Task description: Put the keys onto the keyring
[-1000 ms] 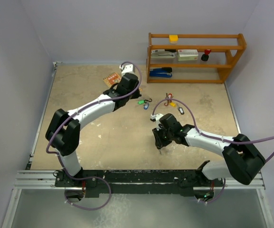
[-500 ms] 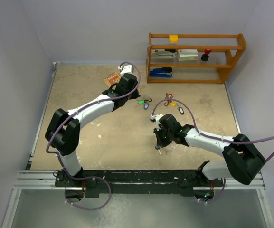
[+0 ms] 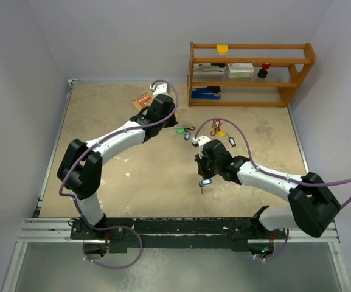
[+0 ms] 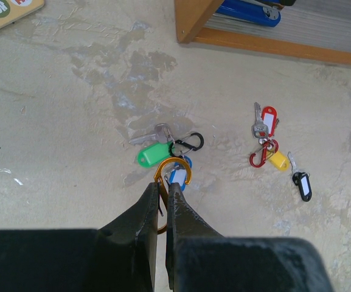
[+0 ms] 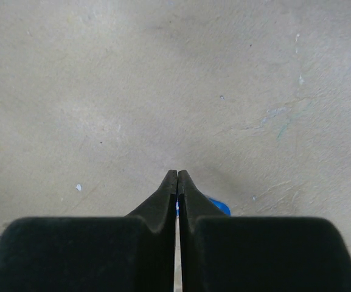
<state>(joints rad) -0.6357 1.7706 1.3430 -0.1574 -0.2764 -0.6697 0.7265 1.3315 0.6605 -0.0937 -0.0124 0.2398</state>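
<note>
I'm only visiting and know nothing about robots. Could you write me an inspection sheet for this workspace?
Surface: scuffed beige tabletop, stained, with pale flecks.
Job's things: orange metal clip-ring; green-tagged silver key, red-tagged key, yellow-tagged key and black-tagged key lying loose; two blue-tagged keys.
Clutter: black clip; red clip; orange printed card; wooden shelf holding a blue stapler.
Grippers: left gripper, fingers shut on the clip-ring; right gripper, fingers shut on a blue-tagged key.
Cables: purple cable along each arm, one arching above the loose keys.
Surroundings: plain pale walls; metal rail at the near edge.
</note>
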